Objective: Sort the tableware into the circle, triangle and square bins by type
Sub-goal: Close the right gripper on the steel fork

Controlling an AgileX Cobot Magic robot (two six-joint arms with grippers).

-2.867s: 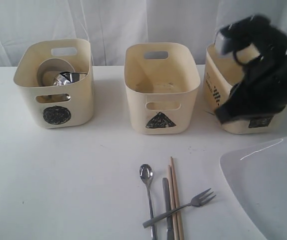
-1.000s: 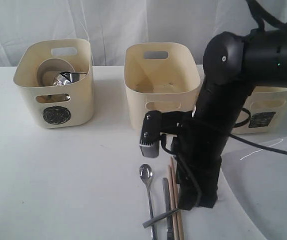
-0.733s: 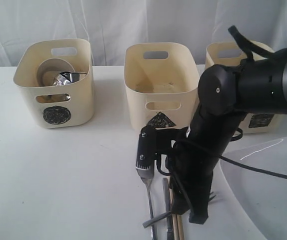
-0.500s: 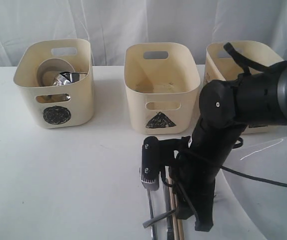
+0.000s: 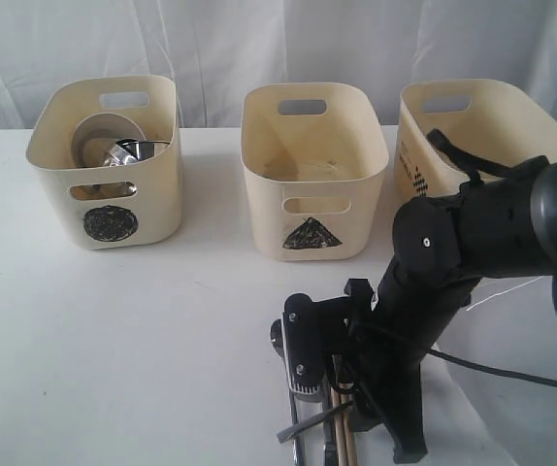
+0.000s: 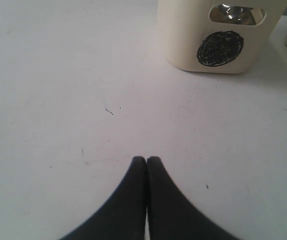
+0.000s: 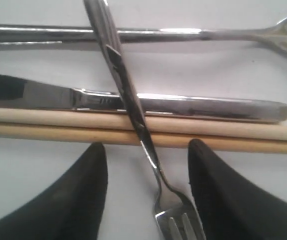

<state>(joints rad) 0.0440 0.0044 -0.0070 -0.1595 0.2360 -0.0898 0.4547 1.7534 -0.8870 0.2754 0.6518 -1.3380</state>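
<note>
The left gripper idles over the table, jaws pressed together, out of the way. The circle bin at ten o'clock already holds a white bowl. The triangle bin at twelve looks empty, likely meant for cutlery. At six o'clock the fork lies topmost across the chopsticks and knife, so the right gripper straddles its neck, jaws apart, holding nothing. The square bin stands at two. Earlier the right gripper was up at the square bin; it has since swung down to the cutlery, which has not moved.
</note>
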